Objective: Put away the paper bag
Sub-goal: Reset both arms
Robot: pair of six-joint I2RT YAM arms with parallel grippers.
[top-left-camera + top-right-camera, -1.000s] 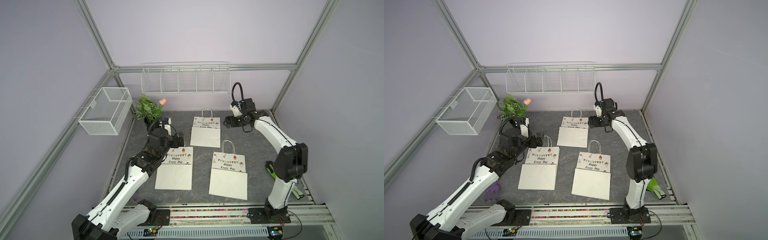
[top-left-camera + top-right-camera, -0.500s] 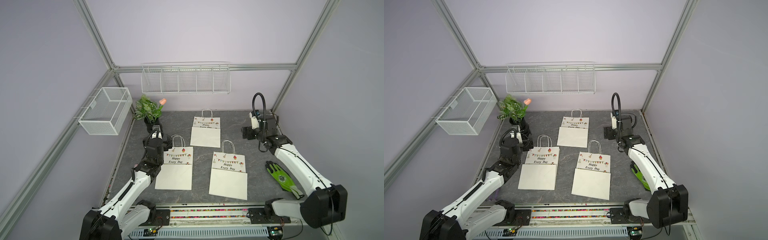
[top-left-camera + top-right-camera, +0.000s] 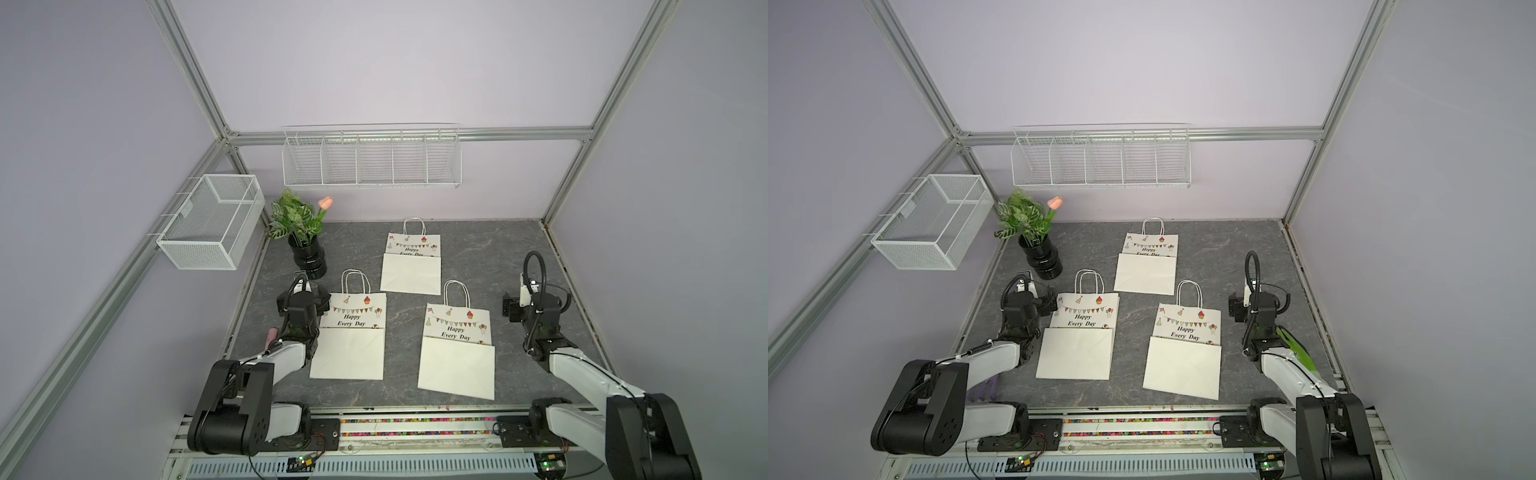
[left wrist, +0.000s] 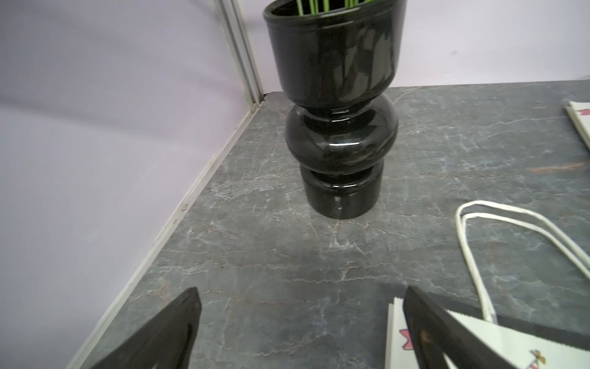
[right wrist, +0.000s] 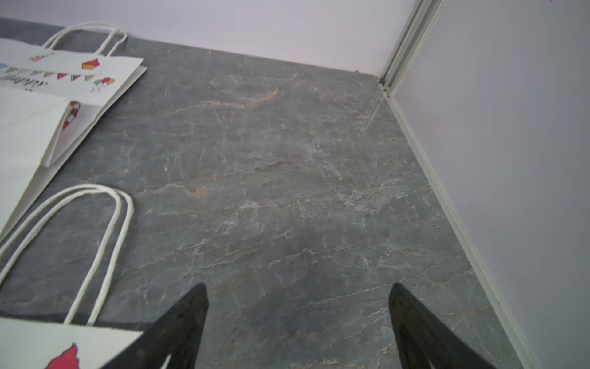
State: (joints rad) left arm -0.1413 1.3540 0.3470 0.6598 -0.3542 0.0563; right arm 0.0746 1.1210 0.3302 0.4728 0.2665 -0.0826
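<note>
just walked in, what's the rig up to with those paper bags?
Nothing is held right now. Three lie flat on the grey table: the left bag, the far bag and the right bag. The left hand is open, low by the left bag's top corner, facing the black vase. The right hand is open over bare table beside the right bag's handles. No bag is in the wire rack or the mesh basket.

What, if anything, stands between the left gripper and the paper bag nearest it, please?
Nothing visible does. The left gripper, jaws open, sits at a top corner of the paper bag; the black vase stands beyond.
</note>
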